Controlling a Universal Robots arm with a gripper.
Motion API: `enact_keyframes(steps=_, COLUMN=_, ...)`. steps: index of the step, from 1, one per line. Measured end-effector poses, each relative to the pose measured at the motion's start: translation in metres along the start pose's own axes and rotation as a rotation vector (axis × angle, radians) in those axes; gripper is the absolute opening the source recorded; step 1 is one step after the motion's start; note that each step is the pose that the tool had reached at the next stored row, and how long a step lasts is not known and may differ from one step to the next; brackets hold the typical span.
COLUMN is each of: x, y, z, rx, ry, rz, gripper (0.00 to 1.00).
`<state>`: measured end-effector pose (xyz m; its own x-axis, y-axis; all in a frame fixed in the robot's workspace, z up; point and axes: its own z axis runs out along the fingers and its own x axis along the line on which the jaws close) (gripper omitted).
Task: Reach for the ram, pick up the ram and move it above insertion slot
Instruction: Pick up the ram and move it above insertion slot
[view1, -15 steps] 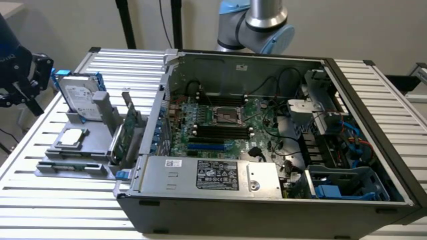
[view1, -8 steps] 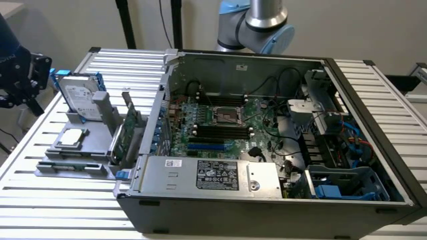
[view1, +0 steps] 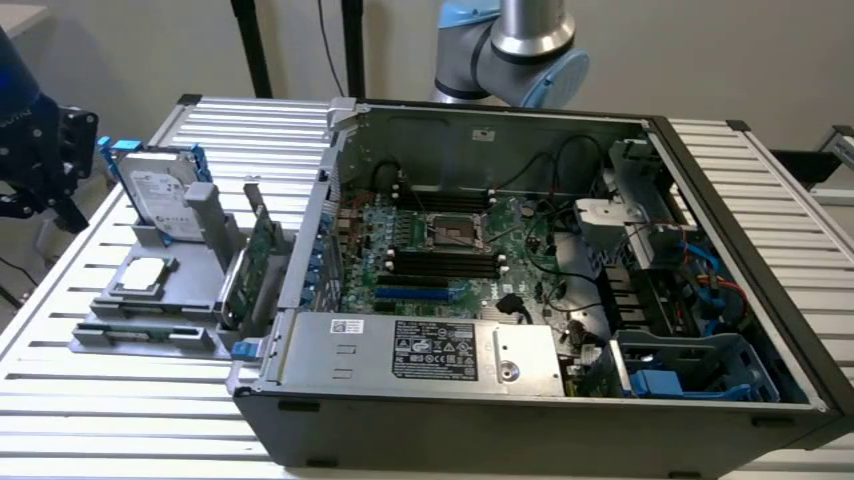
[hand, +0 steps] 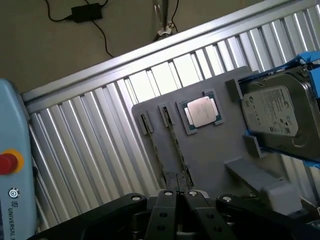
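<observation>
Black two-fingered claw (hand: 177, 196): fingers pressed together, gripping nothing, poised over the near end of the holder.
Ram (hand: 176, 146), a thin, long, narrow stick seen edge-on: seated in a slot of the holder, its near end just ahead of the claw's tips; contact cannot be told.
Flat grey plastic holder (hand: 215, 150): lies on the counter.
Square silver processor chip (hand: 202, 111): flat in a holder recess, beside the ram's far end.
Silver hard drive in a blue frame (hand: 274, 116): upright at the holder's edge.
Ribbed aluminium counter (hand: 90, 150).
Open dark computer case (view1: 534, 430): on the exterior view's right of the holder.
</observation>
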<state>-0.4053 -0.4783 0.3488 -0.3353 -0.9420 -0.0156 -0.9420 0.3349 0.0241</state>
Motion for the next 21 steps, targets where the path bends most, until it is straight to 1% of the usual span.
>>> enact_keyframes(steps=10, x=0.0000, y=0.0000, z=0.0025, rx=-0.0024, ry=0.0043, rz=-0.182, gripper=0.11)
enact_keyframes(steps=21, x=0.0000, y=-0.0002, z=0.0061, rx=0.0004, ry=0.0074, rz=-0.377, gripper=0.11)
